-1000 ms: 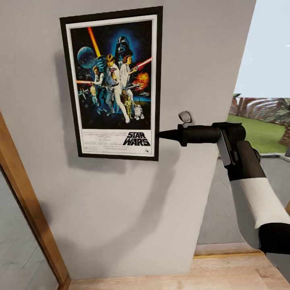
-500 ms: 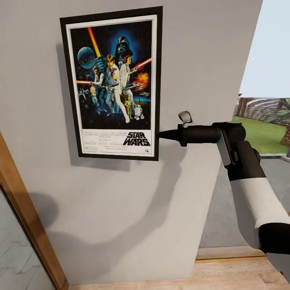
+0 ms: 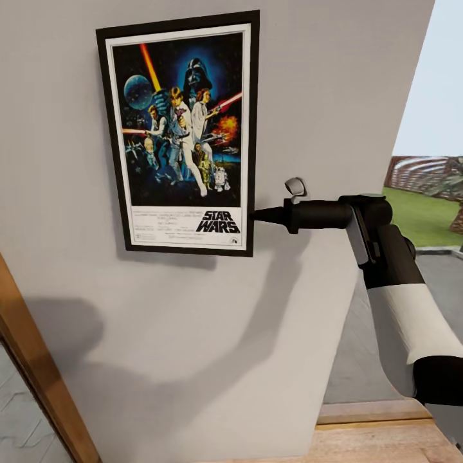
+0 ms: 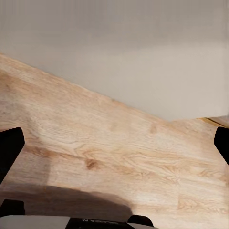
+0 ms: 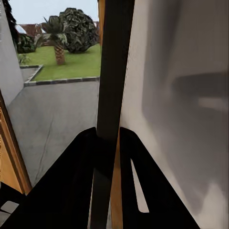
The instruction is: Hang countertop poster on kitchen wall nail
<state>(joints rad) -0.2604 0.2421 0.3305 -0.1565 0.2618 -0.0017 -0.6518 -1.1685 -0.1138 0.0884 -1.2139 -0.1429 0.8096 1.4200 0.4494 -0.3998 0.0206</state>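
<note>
The black-framed Star Wars poster stands upright, flat before the pale grey wall, casting a shadow on it. My right gripper is shut on the poster's lower right frame edge, the arm reaching in from the right. In the right wrist view the dark frame edge runs between the two black fingers, with the pale grey wall beside it. No nail can be made out on the wall. My left gripper is open over the wood floor, holding nothing.
A wooden door frame slants up the lower left. The wall ends at the right, where a window opening shows lawn and trees. Light plank floor lies at the wall's foot.
The poster and right arm keep their place in the picture, while the wall's right edge slides right and the wooden frame slides left and down: the camera has moved. The grip is unchanged.
</note>
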